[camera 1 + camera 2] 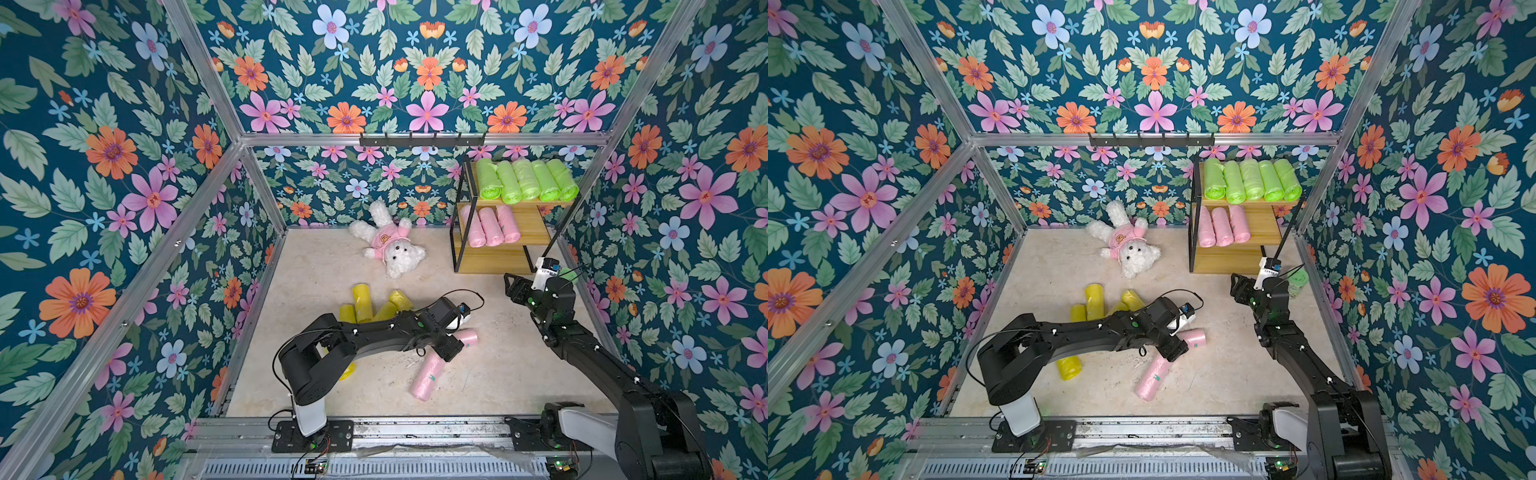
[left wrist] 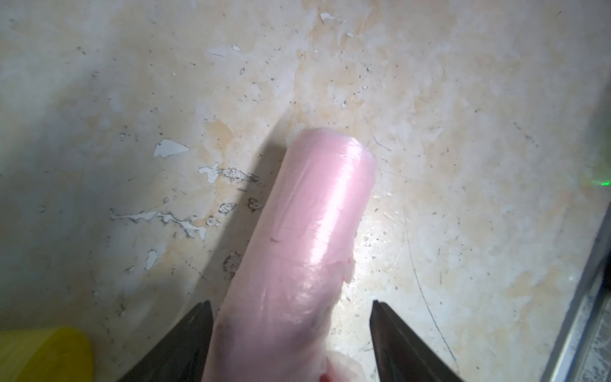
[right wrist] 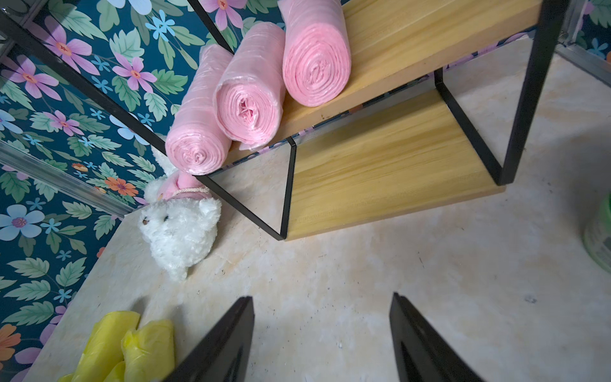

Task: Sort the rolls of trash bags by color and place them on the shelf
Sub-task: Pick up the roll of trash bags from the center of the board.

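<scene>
The left gripper [image 2: 291, 301] is open. Its two black fingers [image 2: 185, 337] stand one on each side of a pink roll [image 2: 317, 215]. One finger is right next to the roll, and there is a gap at the other finger. The roll lies flat on the pale table [image 2: 463, 165]. In a top view the pink roll [image 1: 428, 376] is near the front, just past the end of the left arm. A second pink roll [image 1: 469, 337] lies close by, partly under that arm.

The right gripper [image 3: 320, 296] is open too, with nothing between its fingers. It hangs over the table just in front of the shelf [image 3: 396, 158].

The shelf stands in the far right corner. Its top board holds five green rolls [image 1: 525, 180], side by side. The middle board holds three pink rolls [image 1: 490, 226], side by side at its left end.

Yellow rolls [image 1: 365, 303] lie in a heap on the table by the left arm. One more yellow roll [image 1: 1069, 365] pokes out from under that arm. A white toy bear [image 1: 390, 245] in a pink top lies at the back. A small green jar [image 1: 1298, 282] sits beside the right arm.
</scene>
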